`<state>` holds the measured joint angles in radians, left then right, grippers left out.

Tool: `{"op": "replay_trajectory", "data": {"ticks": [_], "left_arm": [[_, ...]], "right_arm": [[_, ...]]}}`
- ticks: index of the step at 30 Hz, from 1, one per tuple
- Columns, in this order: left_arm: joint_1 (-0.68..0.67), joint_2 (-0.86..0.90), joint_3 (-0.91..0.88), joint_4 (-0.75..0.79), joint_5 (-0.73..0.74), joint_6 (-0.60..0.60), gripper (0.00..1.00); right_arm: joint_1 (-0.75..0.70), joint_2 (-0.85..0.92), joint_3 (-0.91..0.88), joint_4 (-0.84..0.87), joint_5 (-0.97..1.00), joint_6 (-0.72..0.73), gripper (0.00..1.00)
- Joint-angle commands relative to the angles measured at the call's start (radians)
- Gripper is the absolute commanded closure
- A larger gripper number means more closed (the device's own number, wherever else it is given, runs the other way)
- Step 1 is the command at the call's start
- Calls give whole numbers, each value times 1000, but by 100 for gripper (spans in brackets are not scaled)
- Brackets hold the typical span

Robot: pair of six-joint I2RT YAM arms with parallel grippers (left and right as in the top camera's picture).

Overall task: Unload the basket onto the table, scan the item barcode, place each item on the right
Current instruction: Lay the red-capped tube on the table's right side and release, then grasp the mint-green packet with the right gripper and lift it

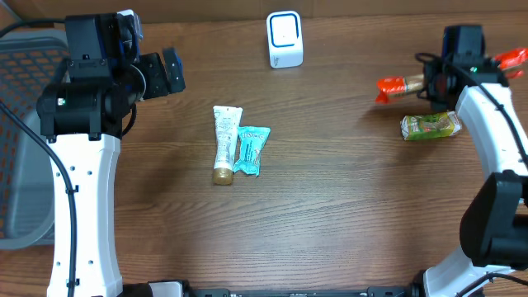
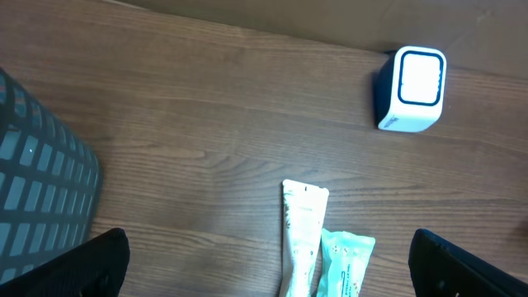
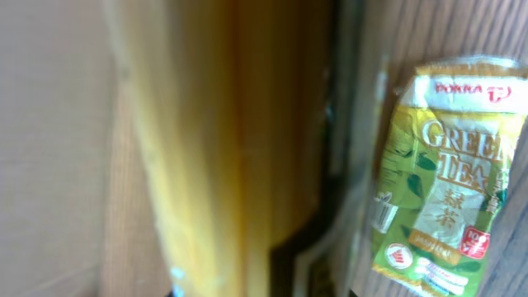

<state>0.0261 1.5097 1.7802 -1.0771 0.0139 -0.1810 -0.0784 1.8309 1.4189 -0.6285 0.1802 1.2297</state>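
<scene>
At far right the right pincer (image 1: 429,84) holds the orange packet (image 1: 394,86); next, I judge, it is to be set down on the table there. Left pincer (image 1: 161,73) stands wide.

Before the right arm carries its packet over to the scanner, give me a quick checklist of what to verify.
1. Grip: right gripper shut on the yellow packet with orange ends: ok.
2. Barcode turned toward the white, blue-rimmed box scanner: cannot tell, no barcode is visible.
3. Nothing lies between the held packet and the scanner: ok.
4. Other arm: left gripper open, empty, off to the left side: ok.
5. Stray item: green tea packet lies on the wood apart from the held packet: ok.
</scene>
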Motion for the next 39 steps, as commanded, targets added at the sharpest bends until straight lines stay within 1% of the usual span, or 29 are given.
{"op": "replay_trajectory", "data": {"ticks": [1, 2, 4, 7, 8, 9, 11, 13, 14, 15, 16, 17, 18, 19, 20, 21, 25, 27, 29, 31, 32, 33, 35, 37, 39], "left_arm": [[0, 7, 6, 3, -6, 2, 0], [0, 7, 6, 3, -6, 2, 0], [-1, 7, 6, 4, -6, 1, 0], [-1, 7, 6, 3, -6, 2, 0], [-1, 7, 6, 3, -6, 2, 0], [-1, 7, 6, 3, -6, 2, 0], [-1, 7, 6, 3, -6, 2, 0], [-1, 7, 6, 3, -6, 2, 0], [-1, 7, 6, 3, -6, 1, 0], [-1, 7, 6, 3, -6, 2, 1], [-1, 7, 6, 3, -6, 2, 0], [-1, 7, 6, 3, -6, 2, 1], [-1, 7, 6, 3, -6, 2, 0], [-1, 7, 6, 3, -6, 2, 0], [-1, 7, 6, 3, -6, 2, 0], [-1, 7, 6, 3, -6, 2, 0], [-1, 7, 6, 3, -6, 2, 0], [-1, 7, 6, 3, -6, 2, 0], [-1, 7, 6, 3, -6, 2, 0], [-1, 7, 6, 3, -6, 2, 0], [-1, 7, 6, 3, -6, 2, 0], [-1, 7, 6, 3, -6, 2, 0], [-1, 7, 6, 3, -6, 2, 0], [-1, 7, 6, 3, -6, 2, 0], [-1, 7, 6, 3, -6, 2, 0]], "right_arm": [[-2, -31, -96, 114, 2, 22, 96], [-2, -32, -118, 130, 5, 24, 95], [-2, -31, -161, 158, 56, 24, 90], [-2, -31, -172, 155, 132, 23, 88], [-2, -31, -172, 155, 158, 21, 86], [-2, -31, -172, 157, 181, 20, 82], [-2, -31, -172, 172, 187, 19, 72], [-2, -31, -172, 185, 186, 1, 46], [-2, -32, -172, 194, 185, -34, 40], [-2, -32, -171, 198, 182, -74, 38], [-2, -35, -167, 196, 170, -128, 33], [-2, -44, -160, 195, 138, -218, 26], [0, -64, -148, 190, 77, -345, 18], [1, -77, -142, 188, 37, -406, 16], [2, -107, -127, 184, -61, -512, 16], [2, -142, -102, 157, -165, -571, 16], [34, -216, -13, -30, -481, -637, 16], [94, -213, -11, -74, -555, -637, 16], [185, -193, -11, -101, -555, -664, 16], [297, -162, -11, -103, -515, -667, 15], [355, -142, -11, -92, -487, -667, 14], [451, -103, -11, -56, -428, -667, 14], [540, -53, 0, 3, -408, -669, 14], [612, 18, 72, -1, -405, -691, 12], [662, 127, 221, -92, -401, -723, 9]]}}
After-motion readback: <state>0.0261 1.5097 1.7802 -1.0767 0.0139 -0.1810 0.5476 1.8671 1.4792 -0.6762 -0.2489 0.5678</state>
